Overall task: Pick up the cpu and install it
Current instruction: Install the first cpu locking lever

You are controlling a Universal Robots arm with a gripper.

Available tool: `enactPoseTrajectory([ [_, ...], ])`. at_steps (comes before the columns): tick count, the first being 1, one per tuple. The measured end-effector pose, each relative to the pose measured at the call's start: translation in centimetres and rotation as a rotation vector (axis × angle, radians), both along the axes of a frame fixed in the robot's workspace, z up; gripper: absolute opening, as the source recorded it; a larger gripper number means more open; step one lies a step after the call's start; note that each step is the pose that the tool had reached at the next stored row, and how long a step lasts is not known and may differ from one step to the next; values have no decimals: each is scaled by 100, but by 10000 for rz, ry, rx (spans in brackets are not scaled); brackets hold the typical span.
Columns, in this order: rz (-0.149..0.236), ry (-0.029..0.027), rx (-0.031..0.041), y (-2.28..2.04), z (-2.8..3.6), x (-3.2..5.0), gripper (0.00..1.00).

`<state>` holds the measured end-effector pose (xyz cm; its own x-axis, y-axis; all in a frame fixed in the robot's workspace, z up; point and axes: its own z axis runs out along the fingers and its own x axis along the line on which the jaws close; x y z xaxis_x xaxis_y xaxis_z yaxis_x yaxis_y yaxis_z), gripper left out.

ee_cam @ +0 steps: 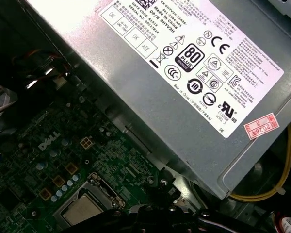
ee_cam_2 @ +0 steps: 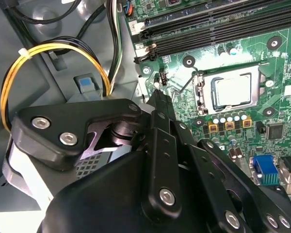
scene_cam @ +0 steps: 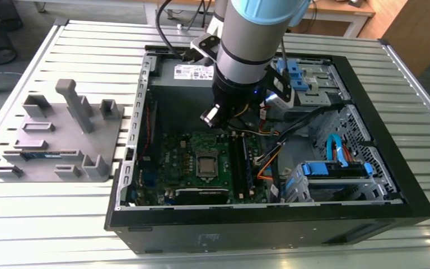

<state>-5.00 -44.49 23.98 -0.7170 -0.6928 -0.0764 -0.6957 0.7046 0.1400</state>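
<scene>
Over the motherboard (scene_cam: 200,162) we are hovering our gripper (ee_cam_2: 157,94), closed and empty, near the cpu (ee_cam_2: 234,91) already seated in its socket; latching looks pending

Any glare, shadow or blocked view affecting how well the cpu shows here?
Second wrist view: the cpu is washed out white by glare, and the gripper blocks much of the frame. First wrist view: the cpu is dimmer, near the edge. Exterior view: the cpu is small, unshadowed.

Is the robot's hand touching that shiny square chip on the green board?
Apart. In the second wrist view the hand ends short of the cpu, which lies in its socket with bare green motherboard between them.
</scene>
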Motion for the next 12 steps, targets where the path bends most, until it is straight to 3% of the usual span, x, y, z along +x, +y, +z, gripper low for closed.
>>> enactPoseTrajectory([
  [6,0,-1,-135,-6,-5,0,11],
  [9,-1,-1,-265,-9,-6,0,11],
  [12,-3,-1,-452,-13,-6,0,11],
])
